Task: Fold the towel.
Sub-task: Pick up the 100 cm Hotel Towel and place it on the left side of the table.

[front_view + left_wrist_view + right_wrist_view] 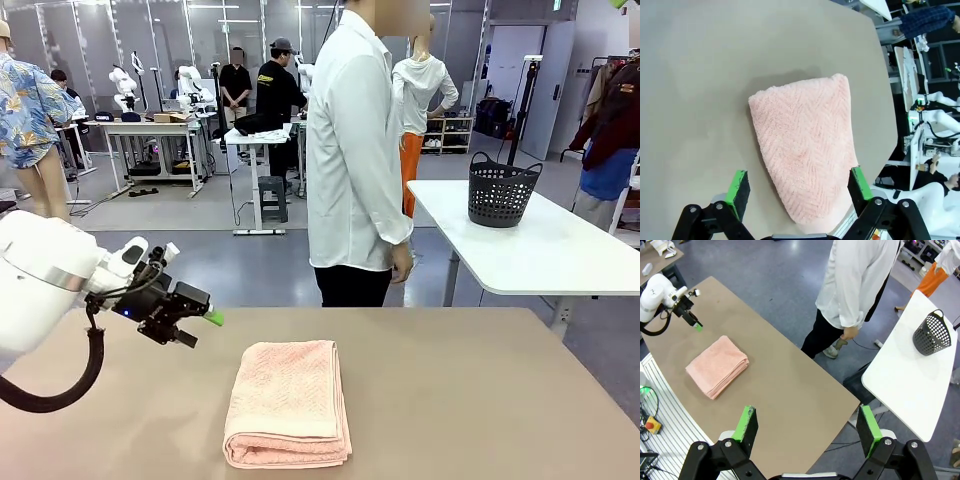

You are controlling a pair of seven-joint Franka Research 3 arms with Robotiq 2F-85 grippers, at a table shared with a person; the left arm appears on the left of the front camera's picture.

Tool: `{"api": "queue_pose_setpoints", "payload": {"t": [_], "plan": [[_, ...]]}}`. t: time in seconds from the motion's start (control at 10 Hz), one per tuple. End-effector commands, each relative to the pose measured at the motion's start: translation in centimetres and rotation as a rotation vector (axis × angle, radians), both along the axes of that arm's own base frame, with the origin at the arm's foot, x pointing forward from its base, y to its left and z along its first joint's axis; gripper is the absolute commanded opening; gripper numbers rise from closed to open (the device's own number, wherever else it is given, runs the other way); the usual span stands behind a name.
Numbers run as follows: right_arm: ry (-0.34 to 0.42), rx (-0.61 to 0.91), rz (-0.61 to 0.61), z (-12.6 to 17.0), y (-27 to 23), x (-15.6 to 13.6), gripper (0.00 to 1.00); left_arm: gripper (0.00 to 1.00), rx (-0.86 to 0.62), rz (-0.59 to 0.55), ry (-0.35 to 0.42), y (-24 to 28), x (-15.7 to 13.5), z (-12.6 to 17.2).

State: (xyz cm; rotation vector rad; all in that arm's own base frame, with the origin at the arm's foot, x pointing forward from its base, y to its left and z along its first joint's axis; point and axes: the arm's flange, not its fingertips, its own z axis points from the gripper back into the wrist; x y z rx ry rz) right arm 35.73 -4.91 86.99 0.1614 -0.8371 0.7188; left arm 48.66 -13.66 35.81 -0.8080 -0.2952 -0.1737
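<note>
A large hall with a grey floor (200,250) is seen behind the work area, where further tables and people stand far off. One tan table (480,400) fills the near part of the front view; its top is matte and bare apart from one thing. One white table (540,250) stands to the far right, apart from the tan one, and one dark perforated basket (498,190) rests on it near its far end. One person in a white shirt (355,150) stands at the far edge of the tan table, side-on, with one hand (402,262) hanging low.

One towel (288,402) lies on the tan table, near its near edge and a little left of the middle. It is folded into a thick stack of layers, the layered edges being shown at its right side and the rounded fold at its near end.

Two grippers are seen. The left gripper (205,318) hangs above the table to the left of the towel, clear of it; its jaws are spread wide with nothing between them. The right gripper (807,426) is held high over the table, jaws likewise spread wide and empty.
</note>
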Motion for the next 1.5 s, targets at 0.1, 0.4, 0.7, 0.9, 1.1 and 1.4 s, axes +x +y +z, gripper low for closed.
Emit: {"api": "queue_pose_setpoints", "payload": {"t": [0.1, 0.4, 0.7, 0.9, 1.1, 1.4], "plan": [[0.008, 0.013, 0.003, 0.0, 0.0, -0.1, 1.0, 1.0, 0.01, 0.004, 0.001, -1.2, 0.1, -2.7], [0.008, 0.013, 0.003, 0.0, 0.0, -0.1, 1.0, 1.0, 0.027, 0.035, 0.05, -3.3, 0.5, -5.4], [0.008, 0.013, 0.003, 0.0, 0.0, -0.1, 1.0, 1.0, -0.008, 0.017, 0.073, -4.5, 1.3, -6.6], [0.008, 0.013, 0.003, 0.0, 0.0, -0.1, 1.0, 1.0, -0.058, -0.019, 0.116, -5.4, 1.1, -7.3], [0.008, 0.013, 0.003, 0.0, 0.0, -0.1, 1.0, 1.0, -0.078, -0.017, 0.133, -6.6, 0.8, -8.1], [0.008, 0.013, 0.003, 0.0, 0.0, -0.1, 1.0, 0.56, -0.084, -0.033, 0.155, -7.9, 1.1, -8.7]]}}
